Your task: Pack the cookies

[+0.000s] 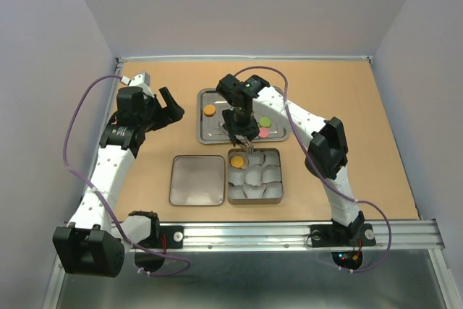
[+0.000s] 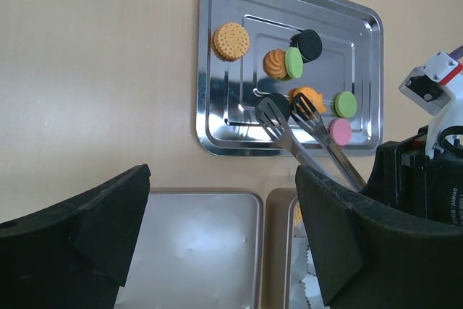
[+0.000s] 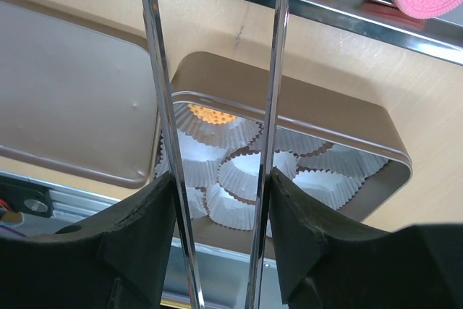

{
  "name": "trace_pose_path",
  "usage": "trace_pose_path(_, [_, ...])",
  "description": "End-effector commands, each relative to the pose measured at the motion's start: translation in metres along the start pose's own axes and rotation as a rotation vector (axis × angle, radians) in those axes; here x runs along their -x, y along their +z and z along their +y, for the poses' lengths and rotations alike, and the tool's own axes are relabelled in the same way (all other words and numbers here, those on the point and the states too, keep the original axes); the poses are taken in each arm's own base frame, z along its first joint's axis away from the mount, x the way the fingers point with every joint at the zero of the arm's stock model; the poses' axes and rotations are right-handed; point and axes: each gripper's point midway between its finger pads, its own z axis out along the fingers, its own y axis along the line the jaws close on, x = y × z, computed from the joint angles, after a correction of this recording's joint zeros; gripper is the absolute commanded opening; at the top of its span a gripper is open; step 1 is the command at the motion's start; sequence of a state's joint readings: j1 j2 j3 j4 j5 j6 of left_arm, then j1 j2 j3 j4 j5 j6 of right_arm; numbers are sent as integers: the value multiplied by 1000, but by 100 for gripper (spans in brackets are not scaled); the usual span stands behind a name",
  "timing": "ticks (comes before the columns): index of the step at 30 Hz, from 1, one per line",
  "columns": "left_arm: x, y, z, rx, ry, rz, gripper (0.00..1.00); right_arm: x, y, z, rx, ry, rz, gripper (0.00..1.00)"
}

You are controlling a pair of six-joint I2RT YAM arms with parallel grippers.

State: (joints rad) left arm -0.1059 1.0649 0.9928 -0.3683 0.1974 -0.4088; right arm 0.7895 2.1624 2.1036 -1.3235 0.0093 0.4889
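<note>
Several cookies lie on the steel tray point(image 2: 217, 117): orange point(image 2: 231, 40), black point(image 2: 309, 44), green point(image 2: 345, 104) and pink point(image 2: 340, 131). One orange cookie point(image 1: 236, 162) sits in a paper cup in the tin point(image 1: 281, 179), also seen in the right wrist view point(image 3: 211, 114). My right gripper point(image 1: 242, 124) is shut on metal tongs point(image 3: 278, 70). The tong arms are apart, and their tips point(image 2: 271, 113) hover over the tray by a black and an orange cookie. My left gripper point(image 1: 170, 106) is open and empty, left of the tray.
The tin's lid point(image 1: 197, 179) lies flat left of the tin. White paper cups point(image 3: 249, 171) fill the tin. A metal rail point(image 1: 289, 235) runs along the near table edge. Walls enclose the left, back and right sides.
</note>
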Motion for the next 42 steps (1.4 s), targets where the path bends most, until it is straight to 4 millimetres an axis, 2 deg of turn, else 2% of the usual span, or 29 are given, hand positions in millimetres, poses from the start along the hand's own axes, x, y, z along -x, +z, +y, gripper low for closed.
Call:
trace_pose_path(1, [20, -5, -12, -24, 23, -52, 93, 2, -15, 9, 65, -30, -31, 56])
trace_pose_path(6, [18, -3, -11, -24, 18, -47, 93, -8, -11, 7, 72, -36, 3, 52])
trace_pose_path(15, [20, -3, -12, -26, 15, -51, 93, -6, -6, 5, 54, -36, 3, 47])
trace_pose_path(19, [19, -4, -11, -24, 16, -45, 93, -3, -10, 4, 46, -29, -17, 45])
trace_pose_path(26, [20, -4, -14, -33, 18, -42, 93, 15, -52, 3, 53, -4, -146, 43])
trace_pose_path(33, [21, 0, -17, -40, 2, -32, 93, 10, -113, -1, 123, 13, -271, 41])
trace_pose_path(35, [21, 1, -18, -46, -6, -25, 93, 2, -134, -1, 162, 25, -299, 41])
trace_pose_path(38, [22, 5, -19, -46, -14, -20, 93, -12, -152, -6, 197, 48, -319, 41])
trace_pose_path(42, [21, 16, -16, -35, -33, -10, 93, -41, -160, -9, 249, 55, -278, 41])
